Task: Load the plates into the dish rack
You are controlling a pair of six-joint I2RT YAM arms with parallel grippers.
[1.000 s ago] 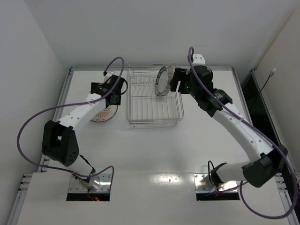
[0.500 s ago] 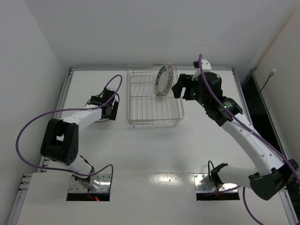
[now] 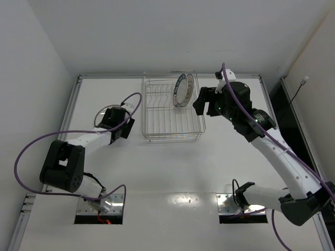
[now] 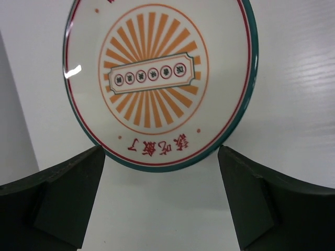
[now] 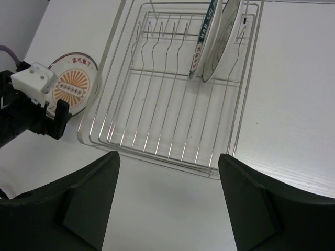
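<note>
The orange sunburst plate [image 4: 157,78] lies flat on the white table, left of the dish rack [image 5: 172,104]. My left gripper [image 4: 159,209] is open just short of the plate's near rim, one finger [image 4: 68,193] on each side, not touching it. In the top view the left gripper [image 3: 121,127] covers most of that plate. The blue-rimmed plate [image 5: 205,36] and a plate with a brownish ring pattern stand upright at the far right of the dish rack [image 3: 172,110]. My right gripper [image 3: 201,102] hovers open and empty above the rack's right side.
Purple cables loop over both arms. A raised frame edges the table on the left, back and right. Empty wire slots fill the left part of the rack. The left gripper [image 5: 31,104] also shows in the right wrist view beside the sunburst plate [image 5: 73,83].
My left gripper has come down and back toward the near side of the sunburst plate. The right gripper has backed away from the blue-rimmed plate, which stays in the rack.
</note>
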